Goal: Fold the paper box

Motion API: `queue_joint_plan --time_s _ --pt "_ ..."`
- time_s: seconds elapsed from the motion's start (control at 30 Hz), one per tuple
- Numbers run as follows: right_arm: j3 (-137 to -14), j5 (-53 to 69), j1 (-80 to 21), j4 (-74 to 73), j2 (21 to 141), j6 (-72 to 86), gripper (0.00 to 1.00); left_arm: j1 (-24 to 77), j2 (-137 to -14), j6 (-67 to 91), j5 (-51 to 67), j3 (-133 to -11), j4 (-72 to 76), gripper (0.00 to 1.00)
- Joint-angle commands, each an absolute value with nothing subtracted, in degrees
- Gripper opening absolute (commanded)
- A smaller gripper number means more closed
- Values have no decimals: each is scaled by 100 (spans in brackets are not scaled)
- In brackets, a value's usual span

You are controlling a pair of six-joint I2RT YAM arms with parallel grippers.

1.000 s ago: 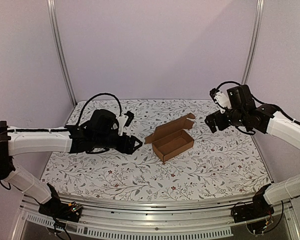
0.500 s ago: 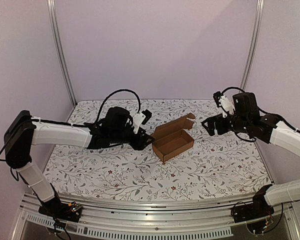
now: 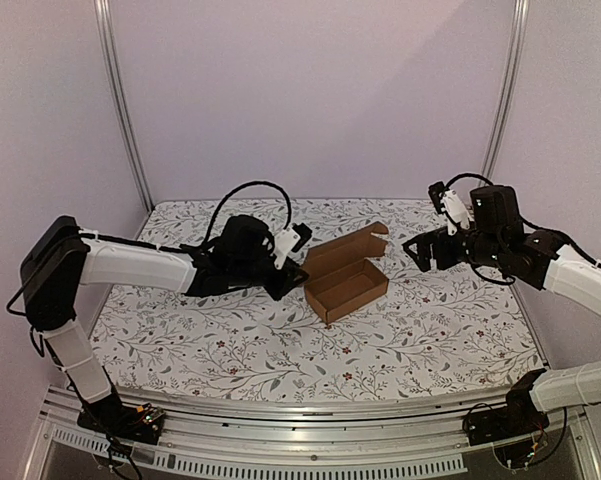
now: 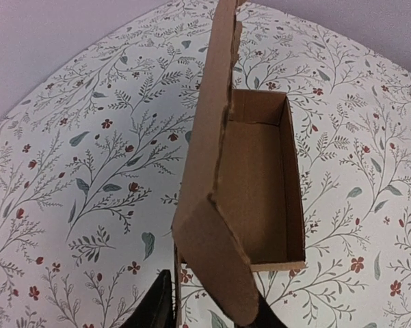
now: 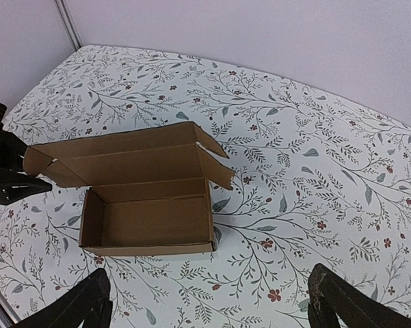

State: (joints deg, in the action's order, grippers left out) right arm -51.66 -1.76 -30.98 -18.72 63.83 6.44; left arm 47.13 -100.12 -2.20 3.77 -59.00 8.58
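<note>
Standing near the middle of the table (image 3: 230, 350), the paper box (image 3: 352, 288) has bare flowered cloth all round it, with the widest stretches to the left and right and a narrower strip between it and the back wall (image 3: 310, 100). Its tray is open at the top and its lid (image 3: 342, 255) is raised from the far long edge, leaning back, with a small flap at each end. The left arm (image 3: 130, 265) reaches low across the cloth from the left side, its wrist levelled at the box's left end. The left gripper (image 3: 288, 283) is right at the lid's left side flap (image 4: 215, 263). From its wrist view the flap hangs between two dark fingers (image 4: 157, 307), set fairly narrow, though I cannot tell whether they actually pinch the cardboard. The right arm (image 3: 570, 270) comes in from the right and is held above the table. The right gripper (image 3: 421, 250) is spread wide, holding nothing, and sits well apart from the box's right end. A black cable (image 3: 250, 195) loops above the left wrist. The whole box stands between the two grippers.
</note>
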Motion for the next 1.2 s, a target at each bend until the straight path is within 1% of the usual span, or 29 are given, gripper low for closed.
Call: queue_joint_plan --time_s 0.0,0.13,0.5,0.57,0.63,0.7,0.8,0.93,1.0,1.17 --pt "-5123 -90 -3062 -1747 6379 733 99 4616 -10146 -301 242 -6025 762 27" --pt "-5148 -93 -3059 -1740 6435 738 99 4614 -10120 -325 155 -5978 769 23" --pt "-5294 -63 -3062 -1657 6730 791 99 4621 -10029 -458 18 -5933 614 0" --pt "-5335 -63 -3059 -1623 6832 721 99 4623 -9980 -489 18 -5933 586 0" --pt "-5411 187 -3054 -1595 6957 591 96 4638 -9910 -518 18 -5947 523 0" --pt "-5483 353 -3027 -1514 7148 444 90 4677 -9836 -568 18 -5972 437 0" --pt "-5523 796 -2864 -1329 7479 326 82 4706 -9700 -618 18 -5986 264 0" --pt "-5575 1480 -2545 -1092 7891 197 75 4743 -9477 -606 18 -5856 184 0" --pt "-5590 1623 -2450 -989 8079 132 71 4762 -9361 -614 18 -5756 157 0" --pt "-5533 1919 -2391 -596 8490 -219 68 4790 -9094 -574 18 -5478 103 0"
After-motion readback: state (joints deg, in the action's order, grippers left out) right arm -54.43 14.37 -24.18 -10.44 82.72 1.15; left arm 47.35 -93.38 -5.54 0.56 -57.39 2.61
